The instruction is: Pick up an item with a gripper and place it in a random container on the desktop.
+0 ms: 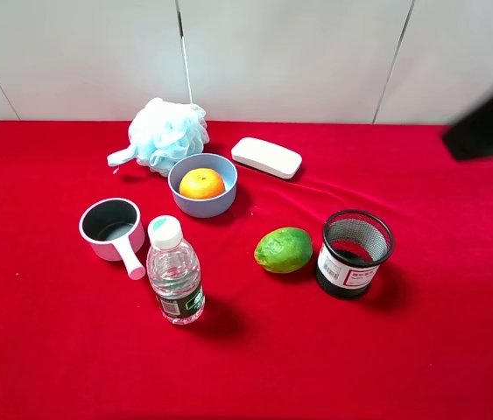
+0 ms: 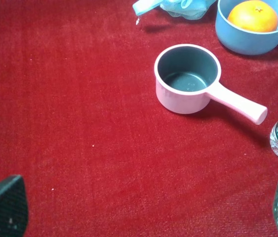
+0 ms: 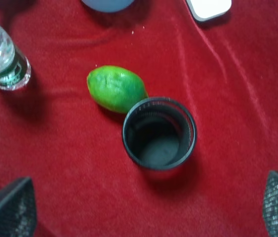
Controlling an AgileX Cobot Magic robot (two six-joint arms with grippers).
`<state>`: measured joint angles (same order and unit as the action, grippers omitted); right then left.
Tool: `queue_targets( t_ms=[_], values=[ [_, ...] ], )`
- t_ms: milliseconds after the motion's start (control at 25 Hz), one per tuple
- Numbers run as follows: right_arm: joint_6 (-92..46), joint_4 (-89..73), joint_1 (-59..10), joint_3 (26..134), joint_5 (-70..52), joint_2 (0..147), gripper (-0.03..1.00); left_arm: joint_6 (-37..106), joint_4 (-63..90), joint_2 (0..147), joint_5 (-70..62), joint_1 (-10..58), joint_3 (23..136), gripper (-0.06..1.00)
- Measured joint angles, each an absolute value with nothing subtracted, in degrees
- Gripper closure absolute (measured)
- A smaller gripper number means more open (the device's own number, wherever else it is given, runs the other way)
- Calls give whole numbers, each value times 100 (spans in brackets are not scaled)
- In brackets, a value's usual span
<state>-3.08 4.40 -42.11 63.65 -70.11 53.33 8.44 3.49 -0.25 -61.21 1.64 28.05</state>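
Observation:
The orange fruit (image 1: 201, 184) lies inside the light-blue bowl (image 1: 221, 200) at the back middle of the red desktop (image 1: 53, 350). It shows in the left wrist view too (image 2: 253, 16), in the bowl (image 2: 237, 42). My left gripper (image 2: 143, 210) is open and empty, fingertips (image 2: 3, 207) wide apart, above bare cloth, short of the pink pot. My right gripper (image 3: 148, 210) is open and empty, fingertips (image 3: 10, 210) wide apart, near the black mesh cup. In the exterior view only a dark blurred part of the right arm (image 1: 491, 122) shows at the right edge.
A pink handled pot (image 1: 111, 229), a water bottle (image 1: 175, 273), a green lime-like fruit (image 1: 283, 249) and a black mesh cup (image 1: 355, 252) stand across the middle. A blue bath pouf (image 1: 169, 133) and a white case (image 1: 266, 157) lie at the back.

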Motion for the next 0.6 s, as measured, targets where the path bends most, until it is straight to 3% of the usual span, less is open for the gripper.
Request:
queue_targets(
  t_ms=[320,600],
  values=[
    [-308,444,-4104,5226,-7016,3798,28,844,349,-25,-6121,164,2805,-5],
    [-308,444,-2670,4595,-7015,2826,28,844,349,-25,-6121,164,2805,-5]
  ],
)
